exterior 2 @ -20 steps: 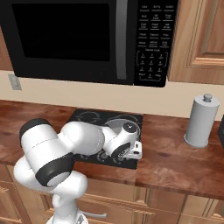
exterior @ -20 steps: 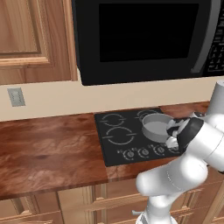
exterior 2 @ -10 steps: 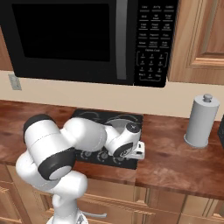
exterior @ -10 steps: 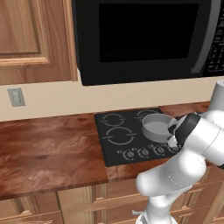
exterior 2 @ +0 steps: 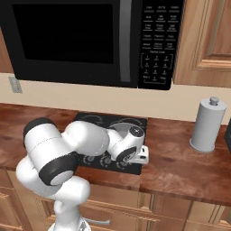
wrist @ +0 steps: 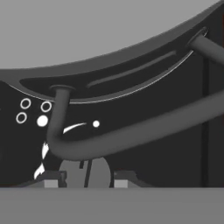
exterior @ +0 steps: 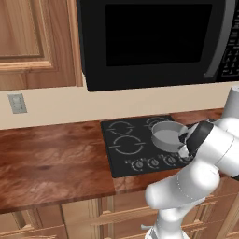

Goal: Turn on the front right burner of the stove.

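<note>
So the gripper [wrist: 83,177] is parked right down at the stove's [exterior: 122,161] knob row. In the hand view a round knob [wrist: 83,171] sits dead between the two finger tips, basically straight ahead of the claw. The pot's [exterior: 166,134] curved handle [wrist: 131,131] crosses just beyond it. Looks like the fingers straddle the knob, but I can't tell if they're actually clamped on it. The front right burner [wrist: 131,94] lies further ahead, under the pot.
</note>
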